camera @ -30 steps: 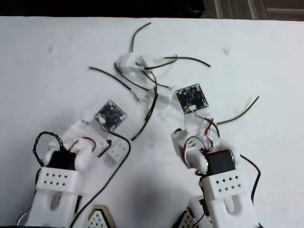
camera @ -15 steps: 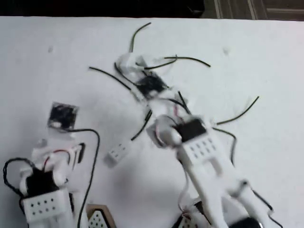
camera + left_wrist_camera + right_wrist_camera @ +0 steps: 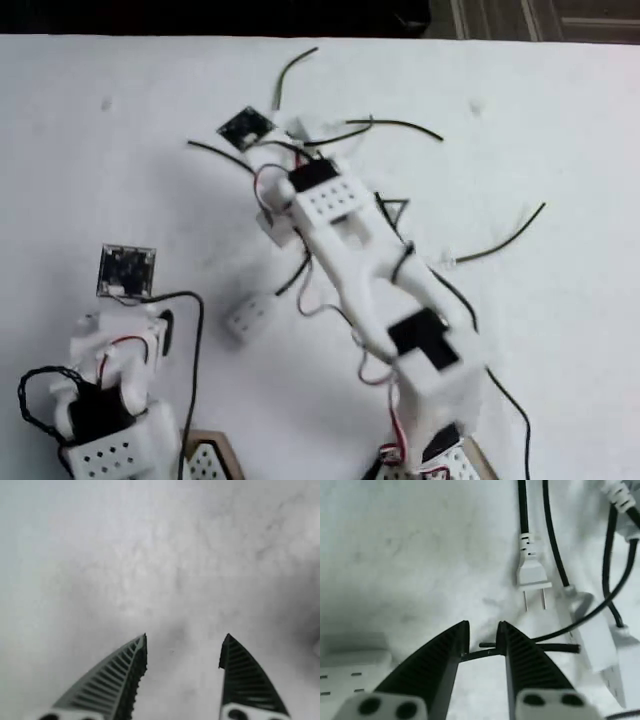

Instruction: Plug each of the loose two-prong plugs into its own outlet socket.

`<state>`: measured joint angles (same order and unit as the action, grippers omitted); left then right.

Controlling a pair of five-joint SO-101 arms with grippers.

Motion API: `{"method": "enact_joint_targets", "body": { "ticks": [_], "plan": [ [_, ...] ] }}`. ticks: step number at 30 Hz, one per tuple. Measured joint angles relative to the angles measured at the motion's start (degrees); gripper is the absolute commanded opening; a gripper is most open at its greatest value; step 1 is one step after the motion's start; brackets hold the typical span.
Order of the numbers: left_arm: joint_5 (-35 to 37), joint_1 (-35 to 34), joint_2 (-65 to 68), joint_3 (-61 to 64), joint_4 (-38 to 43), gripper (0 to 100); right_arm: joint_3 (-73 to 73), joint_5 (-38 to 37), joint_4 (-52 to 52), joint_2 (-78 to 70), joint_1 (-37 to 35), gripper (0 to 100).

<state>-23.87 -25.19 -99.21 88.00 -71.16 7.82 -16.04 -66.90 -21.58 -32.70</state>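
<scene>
Where right tool [image 3: 483, 628] crosses it, blk cord [image 3: 560, 648] is partly hidden.

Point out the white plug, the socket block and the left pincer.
white plug [image 3: 534, 574]: right wrist view, on its body.
socket block [image 3: 249, 315]: high view, on its top face.
left pincer [image 3: 185, 642]: left wrist view, midway between its tips.

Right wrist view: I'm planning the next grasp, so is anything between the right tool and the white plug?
Nothing visible: bare table lies between the right tool and the white plug. A thin black cable crosses beneath the tool, short of that gap.
</scene>
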Motion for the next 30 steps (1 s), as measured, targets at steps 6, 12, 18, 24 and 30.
{"method": "enact_joint_targets", "body": {
  "ticks": [6,12,18,24,30],
  "plan": [
    [0.00,0.00,0.18,1.14,0.00,24,15.91,-2.55,-6.42,-13.89,0.09,15.2],
    [0.00,0.00,0.18,1.14,0.00,24,32.18,-2.73,-11.87,-24.44,0.18,15.2],
    [-0.70,0.00,0.18,1.14,0.00,24,45.63,-2.73,-15.74,-32.44,0.88,15.2],
    [-1.14,0.00,0.09,1.14,-0.53,24,54.51,-2.99,-18.20,-39.03,3.08,15.2],
    [-1.23,0.00,0.09,1.14,-0.62,24,57.05,-5.89,-19.16,-42.29,4.31,9.0]
  ]
}}
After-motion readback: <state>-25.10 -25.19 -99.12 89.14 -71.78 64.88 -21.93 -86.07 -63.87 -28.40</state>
